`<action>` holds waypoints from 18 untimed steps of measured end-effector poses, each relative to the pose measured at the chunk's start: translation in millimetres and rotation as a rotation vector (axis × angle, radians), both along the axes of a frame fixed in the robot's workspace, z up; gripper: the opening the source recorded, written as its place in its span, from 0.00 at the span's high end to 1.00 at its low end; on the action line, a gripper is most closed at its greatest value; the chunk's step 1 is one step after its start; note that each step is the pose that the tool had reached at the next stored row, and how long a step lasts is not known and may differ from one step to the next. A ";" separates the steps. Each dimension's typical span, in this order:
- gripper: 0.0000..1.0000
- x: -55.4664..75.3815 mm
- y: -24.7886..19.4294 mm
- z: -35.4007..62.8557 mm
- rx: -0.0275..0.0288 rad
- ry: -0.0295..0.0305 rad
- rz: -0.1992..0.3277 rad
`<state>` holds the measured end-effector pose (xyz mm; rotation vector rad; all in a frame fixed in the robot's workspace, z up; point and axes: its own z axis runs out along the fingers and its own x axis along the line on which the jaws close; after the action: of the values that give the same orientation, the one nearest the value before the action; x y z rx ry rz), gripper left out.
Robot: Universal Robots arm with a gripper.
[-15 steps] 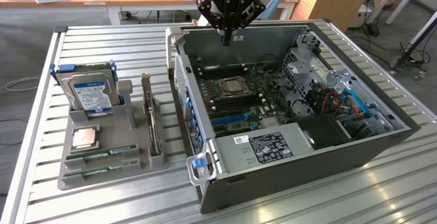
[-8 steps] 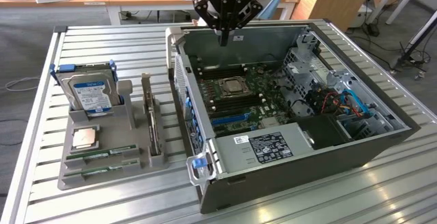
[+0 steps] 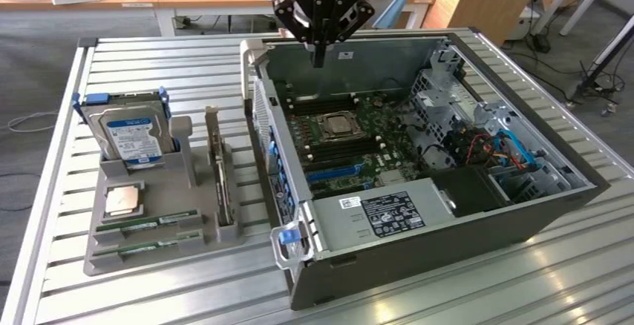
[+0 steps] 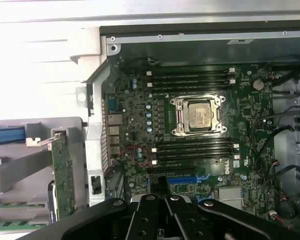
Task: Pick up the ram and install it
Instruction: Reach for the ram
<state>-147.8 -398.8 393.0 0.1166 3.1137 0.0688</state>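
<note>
At the exterior view's left, a grey holder tray (image 3: 99, 260) sits on the slatted metal surface (image 3: 148, 299). At its far end a blue-labelled hard drive (image 3: 132, 136) stands upright, with a square silver CPU chip (image 3: 124, 200) lying just in front of it. Nearer the camera, one ram stick (image 3: 148, 222) and a second ram stick (image 3: 147, 248) stand on edge, side by side in the tray's slots. A green expansion card (image 3: 216, 168) stands on edge at the tray's right side.

Beside the tray lies the open computer case (image 3: 515, 221). Its motherboard (image 3: 381, 158) faces up, and black memory slots (image 4: 190, 80) flank the processor socket (image 3: 342, 126). The gripper (image 3: 318, 61) hangs over the motherboard. It is fully closed, with nothing between its fingers, and well apart from both ram sticks. A power supply (image 3: 391, 210) fills the case's near corner.
</note>
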 end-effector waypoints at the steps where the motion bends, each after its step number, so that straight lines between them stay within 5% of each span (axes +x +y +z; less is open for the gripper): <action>1: 0.89 -1.1 0.0 0.0 0.0000 0.0000 0.000; 18: 0.89 -22.0 0.0 -0.2 -0.0001 0.0001 0.000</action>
<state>-169.8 -398.8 392.8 0.1166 3.1137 0.0687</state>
